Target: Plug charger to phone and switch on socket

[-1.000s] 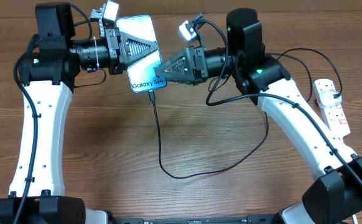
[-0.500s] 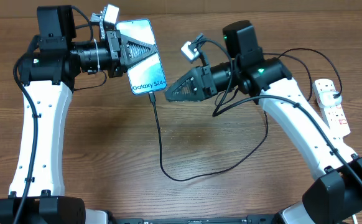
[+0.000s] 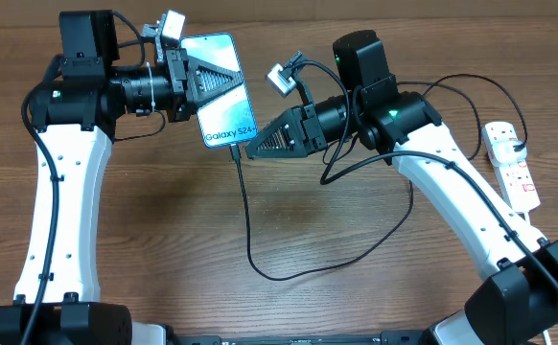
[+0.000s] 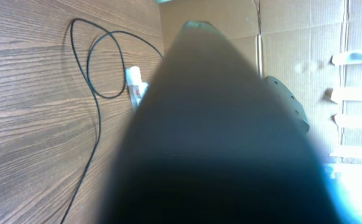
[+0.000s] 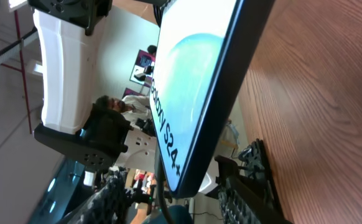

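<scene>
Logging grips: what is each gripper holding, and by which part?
Left gripper clamps the phone across its middle; right gripper holds nothing, jaws open.

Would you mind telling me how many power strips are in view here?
1. The white power strip lies at the far right of the overhead view; another might be hidden from view.

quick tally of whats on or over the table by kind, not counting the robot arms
phone: 1
charger cable: 1
power strip: 1
total: 3
</scene>
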`<state>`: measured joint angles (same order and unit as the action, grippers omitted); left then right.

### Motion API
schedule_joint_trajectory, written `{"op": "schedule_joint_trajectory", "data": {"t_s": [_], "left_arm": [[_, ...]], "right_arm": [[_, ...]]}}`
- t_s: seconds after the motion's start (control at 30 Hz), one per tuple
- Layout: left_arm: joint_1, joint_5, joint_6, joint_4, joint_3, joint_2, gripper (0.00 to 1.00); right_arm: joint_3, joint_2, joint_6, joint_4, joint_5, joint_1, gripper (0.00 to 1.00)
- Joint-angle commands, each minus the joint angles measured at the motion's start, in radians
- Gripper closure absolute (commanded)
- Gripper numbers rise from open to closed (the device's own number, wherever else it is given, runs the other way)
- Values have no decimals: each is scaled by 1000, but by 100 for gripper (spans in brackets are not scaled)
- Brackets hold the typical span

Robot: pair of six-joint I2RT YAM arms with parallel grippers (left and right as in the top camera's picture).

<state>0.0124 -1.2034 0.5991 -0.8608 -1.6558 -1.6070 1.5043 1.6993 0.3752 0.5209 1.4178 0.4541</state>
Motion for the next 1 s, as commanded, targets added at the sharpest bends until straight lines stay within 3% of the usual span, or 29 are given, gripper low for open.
{"op": "schedule_joint_trajectory", "data": {"t_s": [0.0,0.2,0.47,0.8,0.97], "left_arm": [[-7,-27,7,5,-9,14,96],[-7,-28,7,4,-9,14,96],[-7,-26,7,6,-9,14,96],[-6,-17,7,27,-9,14,96],[-6,-16,7,35,-9,14,96]], "right_arm": [[14,-9,23,-20,16,18,52],[14,-9,102,-91,-16,35,57],[14,-9,150,-123,-37,44,76],[14,-9,153,-112,-37,45,76],[13,-9,153,-95,-37,56,69]]}}
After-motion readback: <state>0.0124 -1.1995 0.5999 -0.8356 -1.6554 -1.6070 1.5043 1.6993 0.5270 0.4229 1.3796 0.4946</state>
